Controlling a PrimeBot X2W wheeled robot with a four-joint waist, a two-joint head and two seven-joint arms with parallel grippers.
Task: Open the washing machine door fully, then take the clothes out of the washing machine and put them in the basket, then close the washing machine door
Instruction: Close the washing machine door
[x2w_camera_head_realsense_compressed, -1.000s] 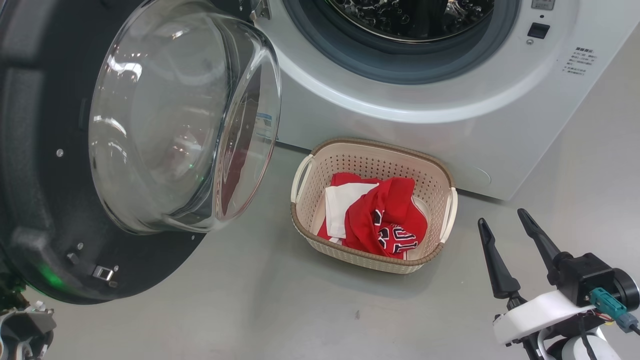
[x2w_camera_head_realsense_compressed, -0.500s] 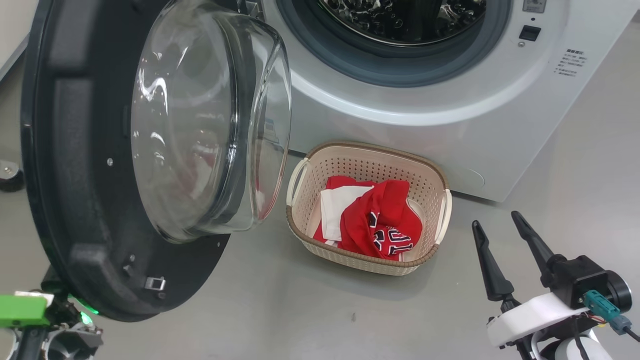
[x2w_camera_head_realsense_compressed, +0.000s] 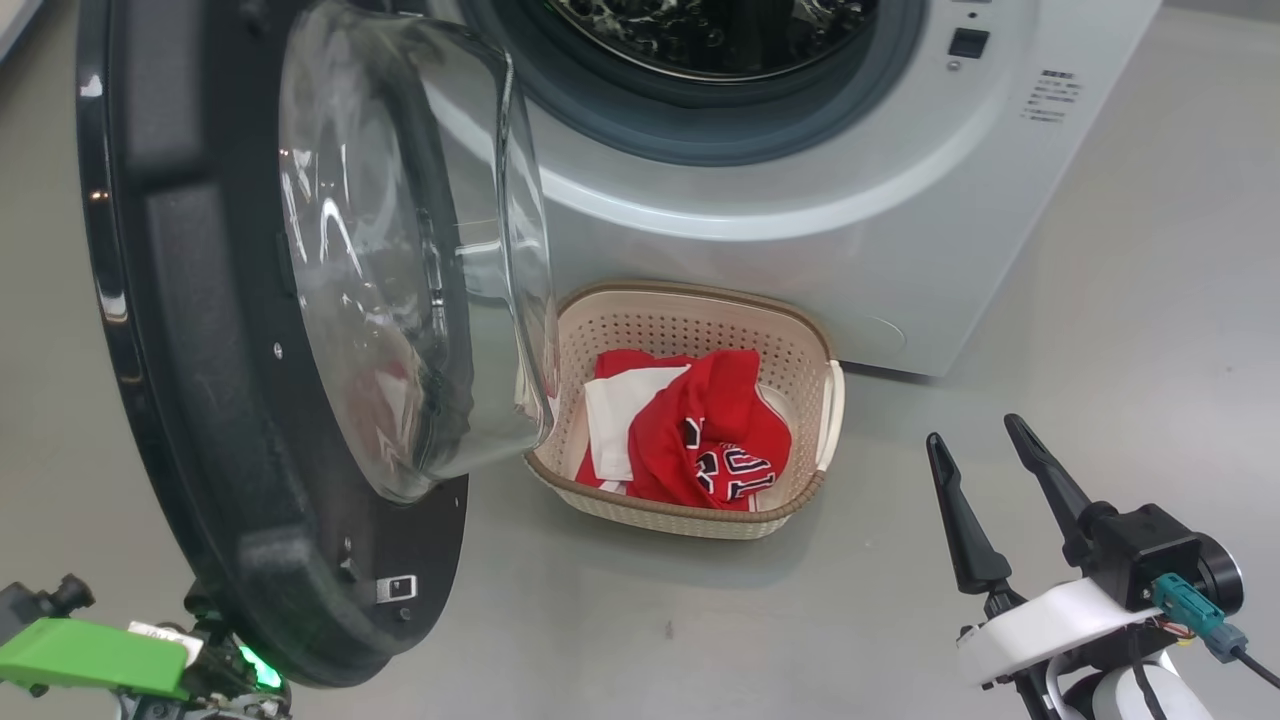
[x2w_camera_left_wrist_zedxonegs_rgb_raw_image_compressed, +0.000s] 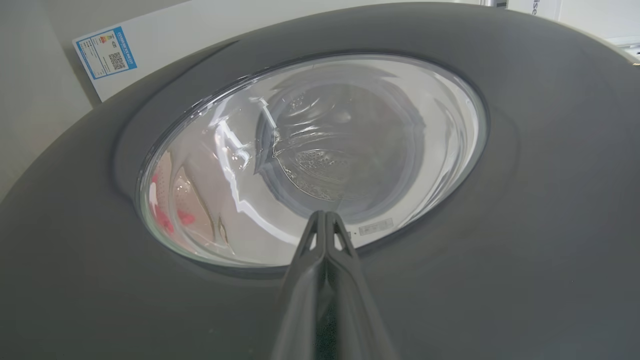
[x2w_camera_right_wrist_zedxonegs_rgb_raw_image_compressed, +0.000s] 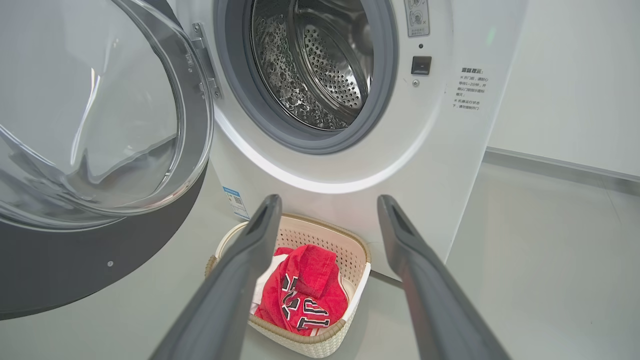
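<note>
The washing machine door (x2w_camera_head_realsense_compressed: 190, 380) stands partly open at the left, its glass bowl (x2w_camera_head_realsense_compressed: 400, 250) facing the washing machine (x2w_camera_head_realsense_compressed: 800, 220). The steel drum (x2w_camera_right_wrist_zedxonegs_rgb_raw_image_compressed: 320, 65) shows bare metal. Red clothes (x2w_camera_head_realsense_compressed: 700, 435) with white trim lie in the cream basket (x2w_camera_head_realsense_compressed: 700, 296) on the floor below the opening. My left gripper (x2w_camera_left_wrist_zedxonegs_rgb_raw_image_compressed: 325, 214) is shut, its tips at the door's outer face (x2w_camera_left_wrist_zedxonegs_rgb_raw_image_compressed: 525, 200) by the window's lower edge; whether they touch is unclear. My right gripper (x2w_camera_head_realsense_compressed: 973, 430) hangs open to the right of the basket, holding nothing.
Grey floor (x2w_camera_head_realsense_compressed: 1100, 300) lies open to the right of the machine and in front of the basket. My left arm's green part (x2w_camera_head_realsense_compressed: 90, 655) sits at the lower left, left of the door's bottom edge. A pale wall (x2w_camera_right_wrist_zedxonegs_rgb_raw_image_compressed: 565, 75) runs behind the machine's right side.
The door has swung toward the machine and now stands more edge-on. My left arm's green part has come into view at the lower left. The camera has shifted; my right gripper stays open.
</note>
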